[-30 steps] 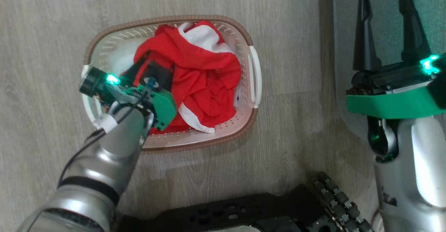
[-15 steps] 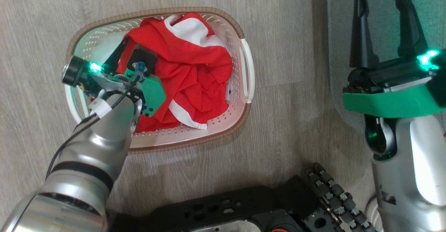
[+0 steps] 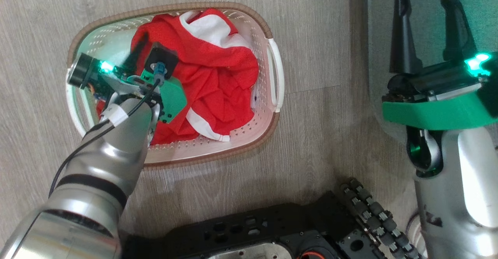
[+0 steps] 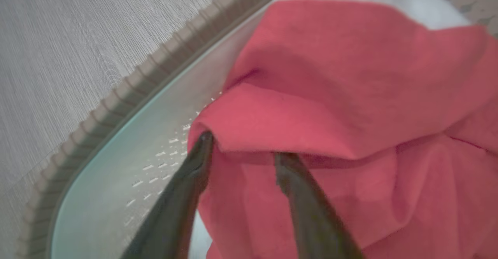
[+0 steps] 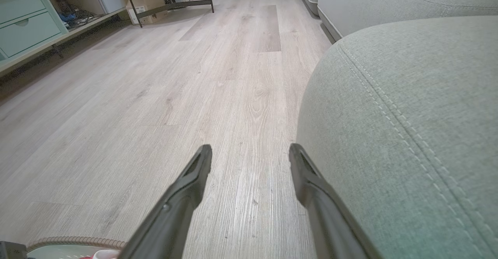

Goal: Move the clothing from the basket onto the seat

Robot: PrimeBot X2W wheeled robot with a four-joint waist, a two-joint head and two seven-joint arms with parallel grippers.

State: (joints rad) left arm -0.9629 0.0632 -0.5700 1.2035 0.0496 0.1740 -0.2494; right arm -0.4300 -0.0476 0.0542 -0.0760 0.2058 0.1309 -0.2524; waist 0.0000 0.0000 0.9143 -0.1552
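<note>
**Left tool**: it is sitting low inside the basket, toward the basket's left side, with its jaws still apart. A fold of the clothing is lying across both fingertips. One tip is showing at the fold's edge beside the bare basket wall, and the other is tucked under the fold. I am not seeing the cloth pinched, so I am recording this tool as closing and holding nothing yet.

**Right tool**: it is hanging clear of the work with its jaws wide and empty. It is pointing along the floor, just beside the rounded corner of the seat.

**Clothing:** the whole red and white heap is lying in the basket, bunched toward its right half. The basket is standing on the floor, with a strip of floor between it and the seat. No garment is lying on the part of the seat I am seeing.

**Step in hand, in my judgement:** the first grasp, with the transfer not yet begun.

**Next move:**
- Finish closing the jaws firmly on the fold, since thin fabric is likely to slip.
- Lift high enough that trailing cloth clears the rim and does not drag the light basket.
- Carry the garment rightward to the seat, clear of my right tool.
</note>
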